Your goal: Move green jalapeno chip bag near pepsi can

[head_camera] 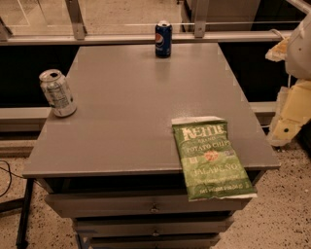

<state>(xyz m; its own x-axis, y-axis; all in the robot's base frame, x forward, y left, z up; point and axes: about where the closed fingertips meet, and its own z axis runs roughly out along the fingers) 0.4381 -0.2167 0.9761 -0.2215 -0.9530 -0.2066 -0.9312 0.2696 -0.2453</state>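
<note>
Green jalapeno chip bag [212, 158] overhangs desk's [131, 112] near edge, not yet near far-edge pepsi can [163, 39]; gripper [290, 114] off right edge, grip unclear.

Dim warm light; soft sheen on tabletop [136, 107]; dark shadow beneath; tool [290, 116] pale at right edge.

Office or lab floor, not a home: grey metal drawer cabinet [126, 112], speckled terrazzo floor [284, 221], glazed partition [121, 12] with metal rail [112, 38] behind. The gripper [290, 114] is at the right edge, beside the cabinet.
</note>
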